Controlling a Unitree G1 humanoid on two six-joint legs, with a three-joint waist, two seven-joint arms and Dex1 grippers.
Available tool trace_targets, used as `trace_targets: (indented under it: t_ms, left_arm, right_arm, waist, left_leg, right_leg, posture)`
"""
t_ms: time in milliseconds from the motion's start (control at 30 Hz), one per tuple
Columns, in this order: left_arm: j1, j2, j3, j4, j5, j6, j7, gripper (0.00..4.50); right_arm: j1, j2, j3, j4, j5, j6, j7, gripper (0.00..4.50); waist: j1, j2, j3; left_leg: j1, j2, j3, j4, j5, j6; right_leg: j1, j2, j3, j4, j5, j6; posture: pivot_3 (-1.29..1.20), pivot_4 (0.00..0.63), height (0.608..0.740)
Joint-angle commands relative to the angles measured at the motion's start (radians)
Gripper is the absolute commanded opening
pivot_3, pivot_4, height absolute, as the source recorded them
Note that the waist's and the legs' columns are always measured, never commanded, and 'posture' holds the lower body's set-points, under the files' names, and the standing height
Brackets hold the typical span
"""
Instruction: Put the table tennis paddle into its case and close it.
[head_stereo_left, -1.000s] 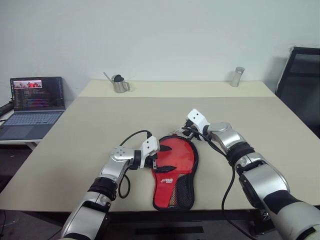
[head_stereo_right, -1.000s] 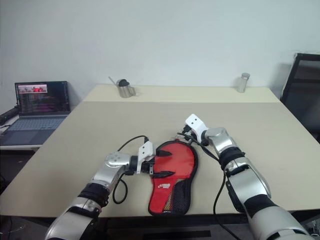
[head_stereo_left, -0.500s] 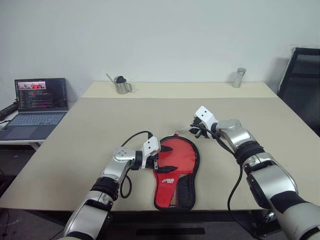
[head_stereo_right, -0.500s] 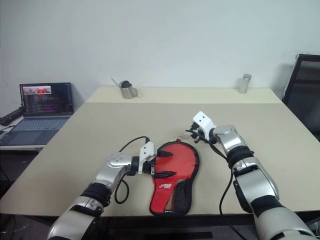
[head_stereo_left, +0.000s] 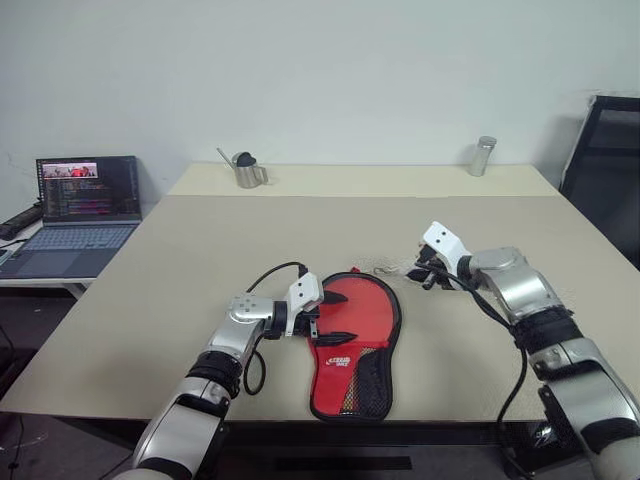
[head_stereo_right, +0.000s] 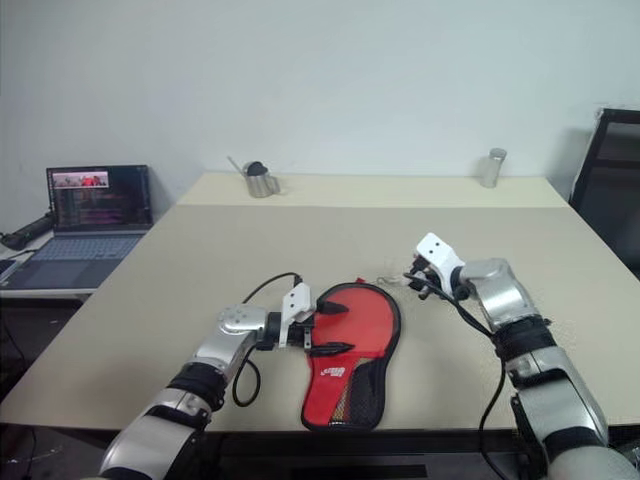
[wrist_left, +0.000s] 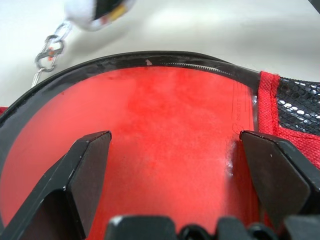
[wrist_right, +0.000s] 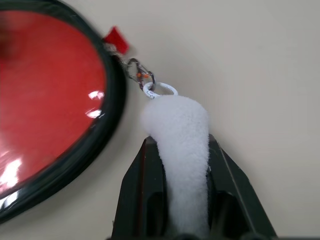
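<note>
Case (head_stereo_left: 352, 345), the paddle-shaped red fabric pouch with black zipper rim and mesh pocket, lies flat near the beige table's (head_stereo_left: 200, 250) front edge. Left gripper (head_stereo_left: 322, 318) spread wide over it; right gripper (wrist_right: 176, 150) pinches its fluffy white charm (wrist_right: 181, 150).

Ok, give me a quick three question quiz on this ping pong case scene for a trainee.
1. True or false: the right gripper is shut on the white charm.
2. What does the left gripper do? A: it pinches the zipper. B: its fingers stand open over the red face of the case. C: it holds the metal pitcher.
3. Fill in: a short chain links the charm to the ___ of the case.

Key: 1 true. 2 B. 3 black rim, at the rounded end.
</note>
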Motion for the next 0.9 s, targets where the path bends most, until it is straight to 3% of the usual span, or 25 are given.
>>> trace_targets:
  t_ms: [33,333,600,900]
  left_arm:
    - [0.042,0.008,-0.055,0.076,0.082,0.012,-0.007,4.50]
    - [0.021,-0.004,-0.059,0.102,0.089,-0.001,-0.009,4.50]
    - [-0.006,-0.027,-0.058,0.123,0.092,-0.009,0.000,4.50]
    - [-0.017,-0.044,-0.068,0.121,0.107,-0.017,-0.008,4.50]
  right_arm:
    - [0.086,-0.092,-0.054,-0.239,0.049,0.131,0.046,0.41]
    - [0.368,-0.274,-0.149,-0.793,0.241,0.473,0.090,0.41]
    - [0.511,-0.336,-0.214,-1.031,0.393,0.619,0.076,0.39]
    - [0.643,-0.386,-0.267,-1.167,0.510,0.674,0.044,0.39]
  waist:
    - [0.002,0.000,0.000]
    - [0.019,0.000,0.000]
    - [0.023,-0.001,0.000]
    - [0.027,-0.001,-0.001]
  left_leg:
    - [0.000,0.000,0.000,0.000,0.000,0.000]
    - [0.000,0.000,-0.001,0.000,0.000,0.000]
    - [-0.001,0.000,-0.002,0.000,0.000,0.000]
    - [-0.001,-0.001,-0.003,0.000,0.000,0.000]
  right_leg:
    - [0.000,0.000,0.000,0.000,0.000,0.000]
    - [0.001,0.000,-0.001,-0.002,-0.001,0.002]
    - [0.001,0.000,-0.001,-0.003,-0.003,0.006]
    - [0.003,0.000,-0.003,-0.006,-0.004,0.006]
  posture:
    - [0.00,0.150,0.740]
    - [0.00,0.150,0.740]
    - [0.00,0.150,0.740]
    - [0.00,0.150,0.740]
